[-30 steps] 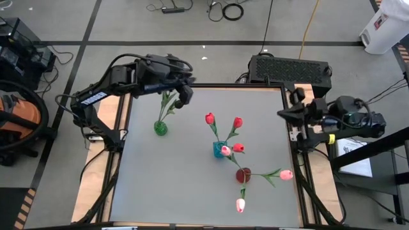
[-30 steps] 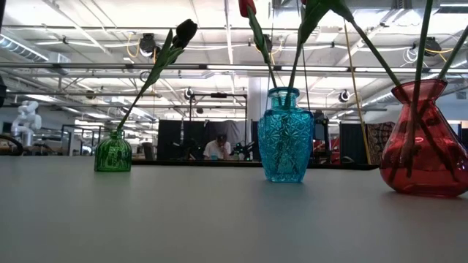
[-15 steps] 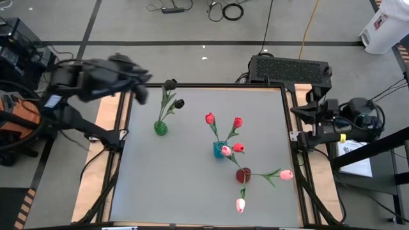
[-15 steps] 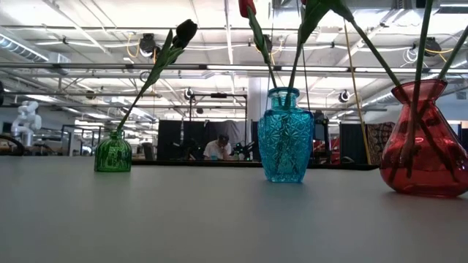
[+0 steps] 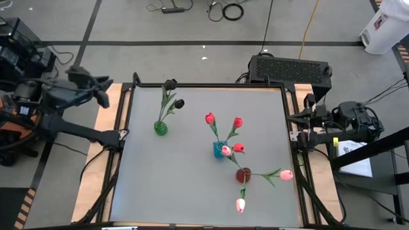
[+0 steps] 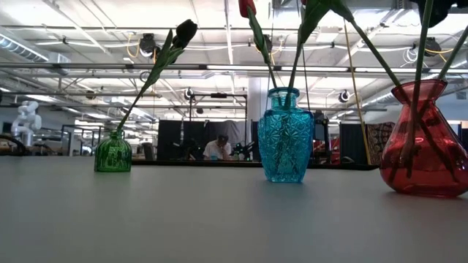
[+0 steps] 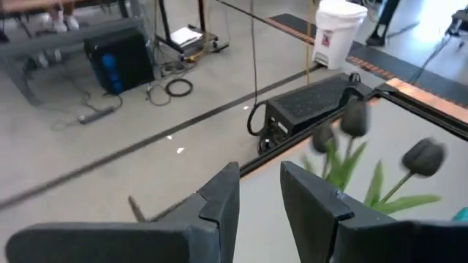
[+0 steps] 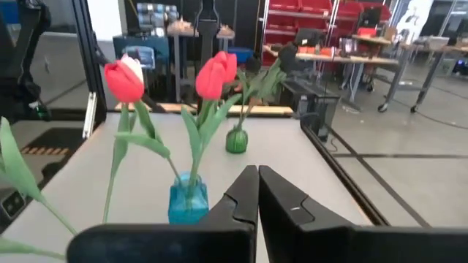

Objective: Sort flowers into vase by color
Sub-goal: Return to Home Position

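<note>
The left hand (image 7: 259,169) hangs slightly spread beyond the surface (image 5: 192,185) at upper left, the right hand (image 8: 257,172) pressed together mid-right, tulips (image 5: 209,118) in vases (image 6: 285,135).

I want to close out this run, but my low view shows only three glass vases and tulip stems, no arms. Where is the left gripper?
Observer: The left gripper is out beyond the left edge of the grey table. It is open and holds nothing.
Operator: And the right one?
Observer: The right gripper is just past the table's right edge, pointing in toward the vases. It is shut with nothing in it.
</note>
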{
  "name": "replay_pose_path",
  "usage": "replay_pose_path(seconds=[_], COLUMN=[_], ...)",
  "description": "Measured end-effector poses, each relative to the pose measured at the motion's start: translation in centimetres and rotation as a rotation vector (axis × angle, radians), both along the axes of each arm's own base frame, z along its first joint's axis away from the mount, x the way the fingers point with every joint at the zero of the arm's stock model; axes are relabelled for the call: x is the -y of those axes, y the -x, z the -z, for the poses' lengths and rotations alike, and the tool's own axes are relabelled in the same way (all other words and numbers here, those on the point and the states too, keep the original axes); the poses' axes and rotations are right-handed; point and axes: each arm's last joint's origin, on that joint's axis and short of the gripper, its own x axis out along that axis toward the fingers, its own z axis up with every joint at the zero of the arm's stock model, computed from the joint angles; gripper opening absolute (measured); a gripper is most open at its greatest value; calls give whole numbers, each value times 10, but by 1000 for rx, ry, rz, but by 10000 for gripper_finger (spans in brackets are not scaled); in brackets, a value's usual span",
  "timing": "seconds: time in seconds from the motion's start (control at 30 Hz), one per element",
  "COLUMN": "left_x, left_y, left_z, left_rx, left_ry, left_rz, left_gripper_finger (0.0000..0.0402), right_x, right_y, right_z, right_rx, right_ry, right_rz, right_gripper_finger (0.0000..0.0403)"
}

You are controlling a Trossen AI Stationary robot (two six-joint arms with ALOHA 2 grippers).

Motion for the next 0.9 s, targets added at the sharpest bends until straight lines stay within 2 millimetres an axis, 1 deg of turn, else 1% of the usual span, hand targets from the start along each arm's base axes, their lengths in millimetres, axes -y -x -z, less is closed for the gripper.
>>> replay_pose_path(seconds=[0.1, 0.13, 0.23, 0.33, 0.57, 0.73, 0.9], left_x=[-1, -1, -1, -1, 0, 1, 2], left_y=[21, 25, 29, 25, 9, -1, -2], left_z=[27, 35, 59, 83, 143, 171, 196], left_rx=[71, 108, 219, 296, 329, 399, 403], left_ry=[34, 44, 62, 33, 3, -14, 3], left_rz=[-29, -35, -9, 15, 31, 70, 127], left_gripper_finger=[109, 109, 109, 109, 109, 109, 109], right_x=[0, 0, 0, 0, 0, 0, -1], right_y=[0, 0, 0, 0, 0, -2, -11], right_z=[0, 0, 0, 0, 0, 3, 8], right_rx=[-2, -2, -4, -4, -1, 7, 12], right_ry=[2, 3, 18, 18, -5, -145, -164], right_rz=[0, 0, -1, -1, 1, 18, 20], right_gripper_finger=[4, 4, 4, 4, 4, 4, 4])
